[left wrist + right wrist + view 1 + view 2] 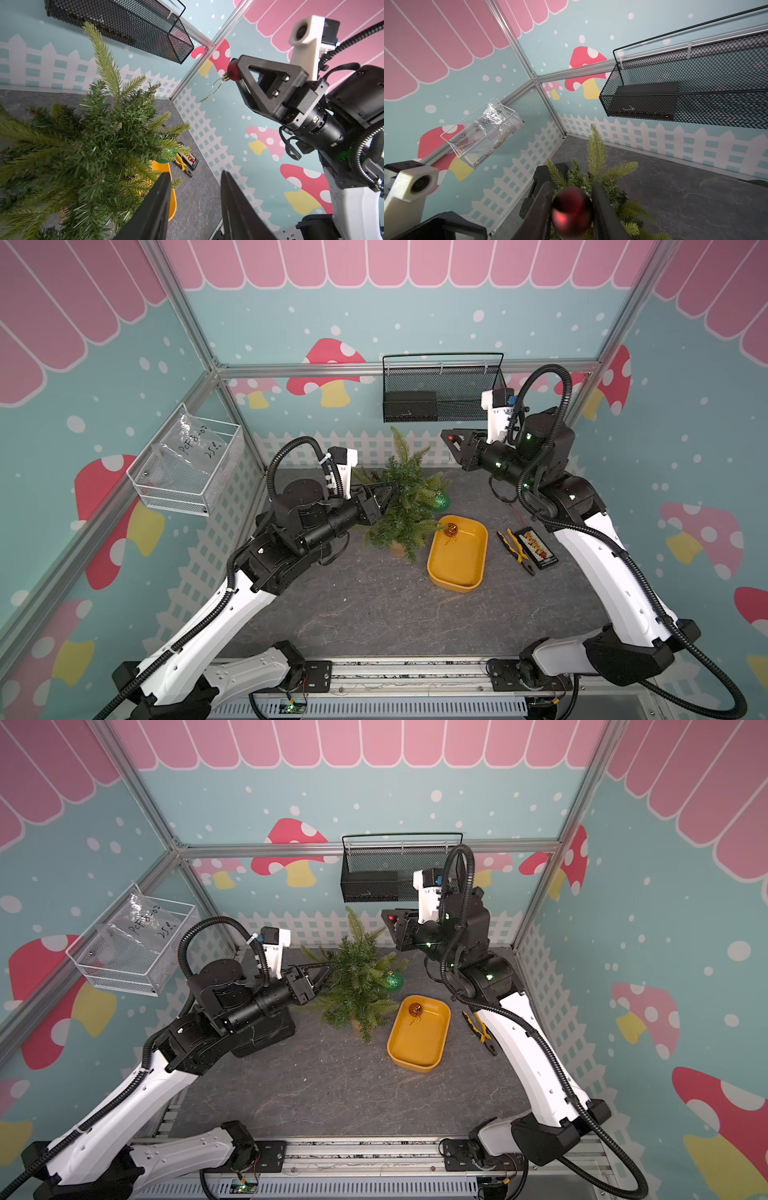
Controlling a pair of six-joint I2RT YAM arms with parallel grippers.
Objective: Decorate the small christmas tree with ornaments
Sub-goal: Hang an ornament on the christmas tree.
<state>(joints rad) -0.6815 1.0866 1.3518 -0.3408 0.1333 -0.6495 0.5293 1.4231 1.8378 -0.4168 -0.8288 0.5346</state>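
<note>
Right gripper [572, 191] was found clamped on the red ornament [571, 216], with the ball pinched between both fingers and the gold loop [214, 89] dangling free. It was held in the air near the tree's top sprig, on the right-arm side, with no branch touched.

Left gripper [195, 174] was seen with jaws apart and nothing between them. Its tips were in the air beside the small christmas tree [405, 497], on the left-arm side.

The tree was stood on its base toward the back of the grey table [374, 614], just beside the yellow tray [457, 585]. Green ornament [440, 501] was located at the tree's edge on the right-arm side, tucked under a branch; hung or resting on the table could not be told. Amber ornament [451, 529] was found in the tray, at the end nearest the tree.

Pliers [515, 549] and a small black board [536, 549] were noted on the table beyond the tray, by the right arm. A black mesh basket [440, 389] was mounted on the back wall and a white wire basket [187, 472] on the side wall.
</note>
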